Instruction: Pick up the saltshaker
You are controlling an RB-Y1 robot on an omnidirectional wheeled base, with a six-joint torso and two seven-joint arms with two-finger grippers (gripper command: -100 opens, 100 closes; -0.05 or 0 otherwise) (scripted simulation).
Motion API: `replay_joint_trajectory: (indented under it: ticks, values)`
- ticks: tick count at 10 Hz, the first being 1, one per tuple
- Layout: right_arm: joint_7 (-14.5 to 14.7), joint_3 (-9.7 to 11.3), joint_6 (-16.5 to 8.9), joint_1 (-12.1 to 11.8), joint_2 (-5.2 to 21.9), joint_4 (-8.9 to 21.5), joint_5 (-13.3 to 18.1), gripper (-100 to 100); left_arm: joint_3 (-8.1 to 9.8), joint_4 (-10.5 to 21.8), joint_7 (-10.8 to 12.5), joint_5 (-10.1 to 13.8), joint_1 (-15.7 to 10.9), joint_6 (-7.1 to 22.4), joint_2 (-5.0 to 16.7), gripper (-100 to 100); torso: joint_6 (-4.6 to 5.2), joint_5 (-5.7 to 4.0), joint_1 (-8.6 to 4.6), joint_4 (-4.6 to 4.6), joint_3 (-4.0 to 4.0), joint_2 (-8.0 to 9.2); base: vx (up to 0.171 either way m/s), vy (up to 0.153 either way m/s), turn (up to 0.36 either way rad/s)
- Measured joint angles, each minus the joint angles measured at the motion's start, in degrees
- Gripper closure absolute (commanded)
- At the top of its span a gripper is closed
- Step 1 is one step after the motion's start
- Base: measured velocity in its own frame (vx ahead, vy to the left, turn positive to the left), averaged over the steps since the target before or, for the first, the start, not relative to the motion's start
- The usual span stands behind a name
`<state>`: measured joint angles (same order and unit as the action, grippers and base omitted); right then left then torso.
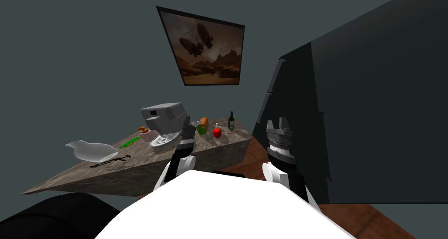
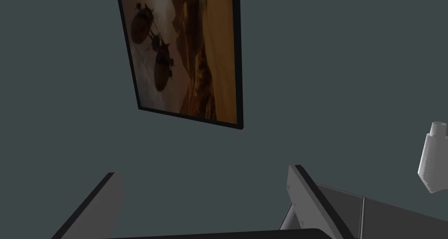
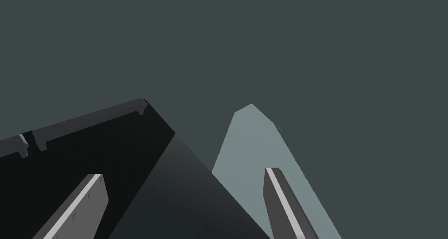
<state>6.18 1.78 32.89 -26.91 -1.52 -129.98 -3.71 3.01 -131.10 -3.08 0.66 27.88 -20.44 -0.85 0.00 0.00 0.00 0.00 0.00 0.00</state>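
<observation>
The stone-patterned table (image 1: 131,179) is stretching ahead and to my left. Its near edge is running up to a corner close beside the tall dark appliance (image 1: 306,131) on my right, and a strip of brown floor (image 1: 247,155) is showing between the two. The left gripper (image 2: 204,171) is hanging over the table next to a grey machine (image 1: 164,117); its fingers are standing spread wide, holding and touching nothing. The right gripper (image 3: 183,173) is rising in front of the dark appliance, blades likewise parted and empty. The saltshaker (image 1: 216,126) is sitting toward the table's far right end, just behind a red apple (image 1: 217,133), between a green and orange item (image 1: 202,126) and a dark bottle (image 1: 231,121), well apart from both grippers. It is appearing to stand upright with its pale top pointing up, though it is showing too small to be sure. A clear glass vessel (image 1: 92,151) is lying near the table's left end.
</observation>
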Motion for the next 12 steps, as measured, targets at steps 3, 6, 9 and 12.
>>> replay_joint_trajectory:
  ticks: [3, 6, 9, 12]
  values:
    - [0.00, 0.00, 0.00, 0.01, 0.00, 0.00, 0.00, 0, 0.35, 1.12, -0.07, 0.48, -0.27, -0.35, 3.73, -100, 0.01, -0.02, -0.09, 0.03, 0.08, 0.13, -0.037, -0.026, -0.039]
    - [0.00, 0.00, 0.00, 0.01, 0.00, 0.00, 0.00, 0, 1.05, 3.31, -0.19, 1.34, -0.42, -0.95, 8.37, -100, 0.01, -0.02, -0.07, 0.04, 0.11, 0.20, -0.050, -0.025, -0.075]
    - [0.00, 0.00, 0.00, 0.01, 0.00, 0.00, 0.00, 0, 2.35, 6.43, -0.31, 2.54, -0.71, -1.19, 13.48, -100, 0.01, -0.02, -0.08, 0.03, 0.09, 0.15, -0.039, -0.031, -0.110]
    - [0.00, 0.00, 0.00, 0.01, 0.00, 0.00, 0.00, 0, 3.71, 9.29, -0.63, 3.66, -0.50, -0.29, 18.47, -100, 0.01, -0.03, -0.12, 0.03, 0.08, 0.13, -0.030, -0.040, -0.134]
